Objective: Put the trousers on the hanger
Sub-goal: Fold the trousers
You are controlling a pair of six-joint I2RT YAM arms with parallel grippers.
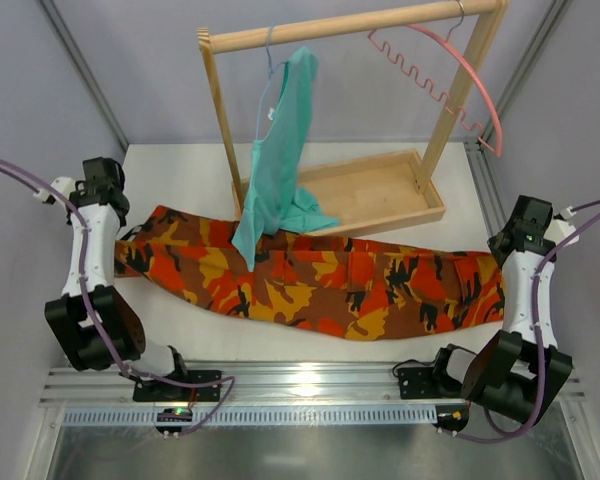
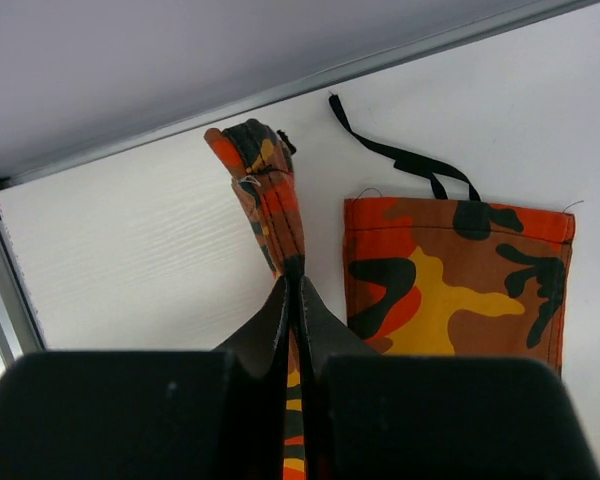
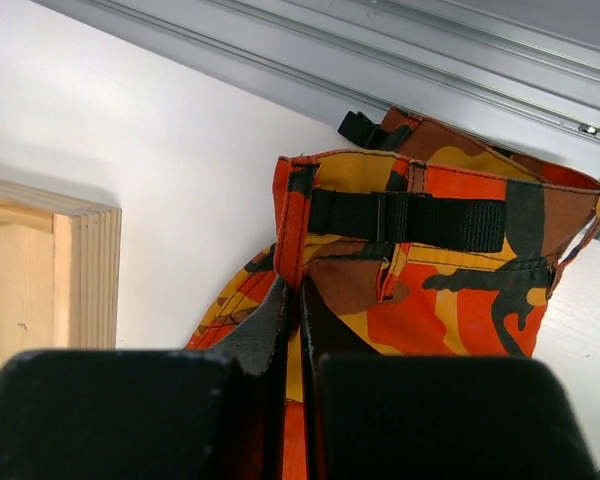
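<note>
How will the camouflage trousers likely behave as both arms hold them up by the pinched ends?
Likely floppy: the trousers are creased and held up off the table, so the middle should sag between the left gripper and right gripper. Probably light for their size, being thin cloth. Each pinch holds only a narrow fold, so slipping seems possible.

– What colours were the trousers (image 1: 320,285)?
– Orange, red, yellow, brown and black blotches, like camouflage.
– And the hanger (image 1: 483,88)?
– Pink. The shirt (image 1: 280,160) was plain teal, and the table (image 1: 180,170) was white.
</note>
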